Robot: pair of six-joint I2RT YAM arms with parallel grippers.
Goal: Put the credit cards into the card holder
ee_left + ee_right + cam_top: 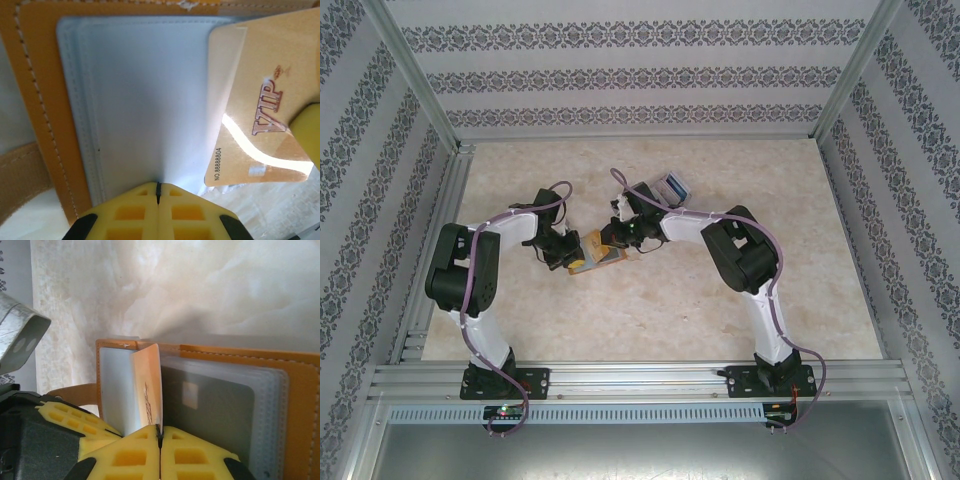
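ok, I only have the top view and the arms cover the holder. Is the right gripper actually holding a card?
Observer: Yes. In the right wrist view the right gripper is shut on the edge of a gold card.
Operator: Holder open?
Observer: Open. The holder has a clear sleeve exposed.
Operator: Left gripper?
Observer: The left gripper is shut at that sleeve's edge and seems to pinch it. The card's corner looks tucked under the sleeve.
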